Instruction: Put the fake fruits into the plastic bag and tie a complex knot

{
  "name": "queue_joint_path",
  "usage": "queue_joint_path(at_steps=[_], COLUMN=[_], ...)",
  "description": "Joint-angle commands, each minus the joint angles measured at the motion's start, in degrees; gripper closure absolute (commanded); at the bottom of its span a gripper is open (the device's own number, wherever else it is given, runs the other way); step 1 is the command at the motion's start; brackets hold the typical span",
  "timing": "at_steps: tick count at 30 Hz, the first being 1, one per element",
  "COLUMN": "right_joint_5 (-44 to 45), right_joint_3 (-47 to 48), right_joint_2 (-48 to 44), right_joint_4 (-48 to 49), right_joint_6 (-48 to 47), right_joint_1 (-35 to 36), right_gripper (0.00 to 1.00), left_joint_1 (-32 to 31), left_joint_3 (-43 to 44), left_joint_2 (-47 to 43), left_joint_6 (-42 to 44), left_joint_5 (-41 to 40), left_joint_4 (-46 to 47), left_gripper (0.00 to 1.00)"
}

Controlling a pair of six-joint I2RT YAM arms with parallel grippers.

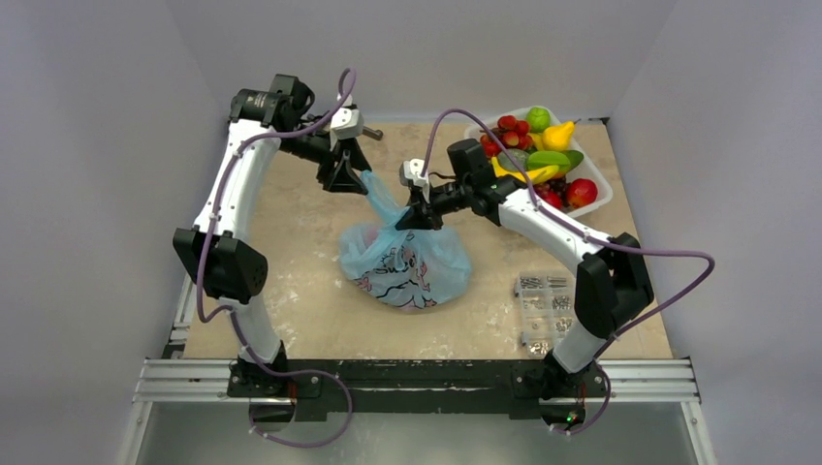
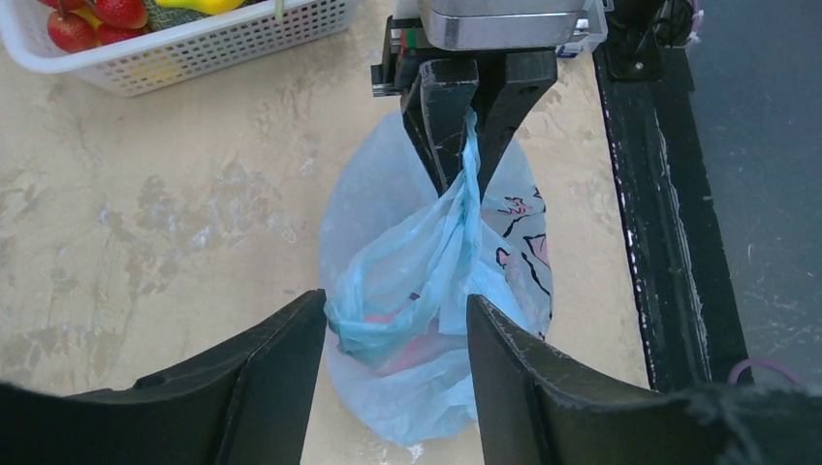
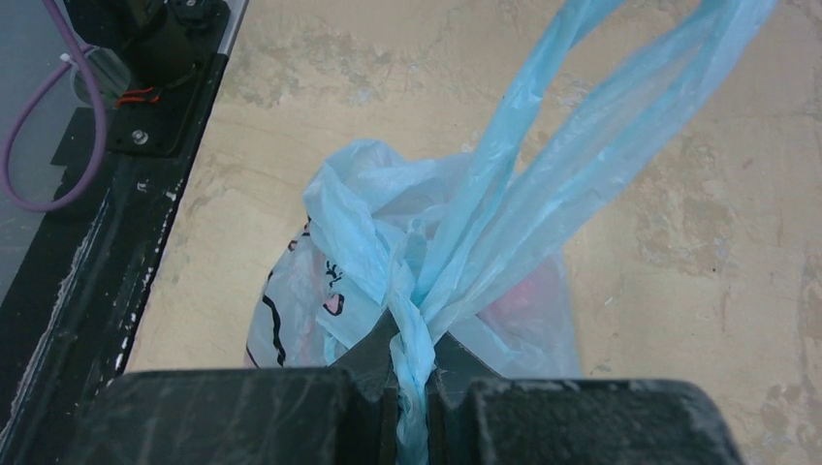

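The light-blue plastic bag (image 1: pixel 405 266) sits mid-table, with something reddish showing faintly through its plastic (image 2: pixel 407 354). My right gripper (image 3: pixel 412 334) is shut on the twisted neck of the bag's handles (image 3: pixel 412 291), just above the bag (image 3: pixel 320 281). From there two handle strips (image 3: pixel 582 126) stretch up toward my left gripper (image 1: pixel 351 179). In the left wrist view that gripper (image 2: pixel 395 300) has its fingers apart, and the bunched handle (image 2: pixel 388 310) lies between them against the left finger. More fake fruits (image 1: pixel 538 155) lie in the basket at the back right.
A white basket (image 1: pixel 601 184) holds the fruit at the far right corner, and its rim (image 2: pixel 194 53) shows in the left wrist view. A clear box of screws (image 1: pixel 545 310) lies front right. A black frame rail (image 1: pixel 417 373) runs along the near edge.
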Motion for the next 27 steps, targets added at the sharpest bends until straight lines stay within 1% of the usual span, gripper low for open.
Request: queue_joint_path(at_steps=[1,2,5,7,12,13,15,16,17,19,21,24,27], right_joint_5=[0.2,0.4,0.4,1.3,3.7,3.4,2.9,2.7,2.8,2.4,2.1,1.6,1.1], right_joint_3=[2.3,2.2,1.8,0.8,-2.9,-3.2,-3.6,-3.6,-3.6,-3.5,-3.3,-2.5,-2.0], right_joint_2=[-2.3,-2.3,-2.2,-2.3,-3.9,-4.1,-4.5,-4.7,-4.7,-4.8,-4.9,-4.7,-4.6], right_joint_4=[-0.7,-0.6,1.6,4.2,10.3,10.6,10.8,10.5,9.9,9.3,8.6,6.2,4.8], right_joint_6=[-2.2,-2.2,0.5,3.6,8.9,8.9,9.1,8.8,8.0,7.2,6.3,4.3,2.9], right_joint_1=[0.4,0.3,0.3,0.0,-0.2,-0.2,-0.1,-0.2,-0.2,-0.1,-0.1,-0.1,-0.1], right_gripper=[1.0,1.0,1.0,1.0,1.0,1.0,1.0,1.0,1.0,1.0,1.0,1.0,1.0], left_joint_1=[-0.3,-0.3,-0.1,0.0,0.0,0.0,0.4,0.9,1.5,2.2,2.3,2.4,2.4], left_joint_3=[0.5,0.6,0.0,-2.7,-13.3,-15.5,-17.3,-17.6,-17.4,-16.4,-15.7,-14.8,-12.8], left_joint_2=[0.0,-0.1,-2.2,-5.0,-14.9,-15.9,-16.9,-16.8,-16.3,-15.3,-14.6,-13.8,-12.0], left_joint_6=[6.8,6.6,6.1,3.7,-7.5,-9.6,-11.5,-12.2,-12.7,-11.7,-10.6,-10.0,-9.4], left_joint_5=[2.1,2.2,1.9,0.8,-2.0,-2.5,-3.6,-3.7,-3.7,-4.2,-4.8,-4.5,-3.6], left_joint_4=[-5.1,-5.3,-5.9,-3.7,9.1,11.2,13.7,14.5,15.0,14.8,15.3,16.5,16.4], left_gripper=[0.53,0.6,0.89,1.0,1.0,0.91,0.57,0.47,0.41,0.36,0.34,0.35,0.39])
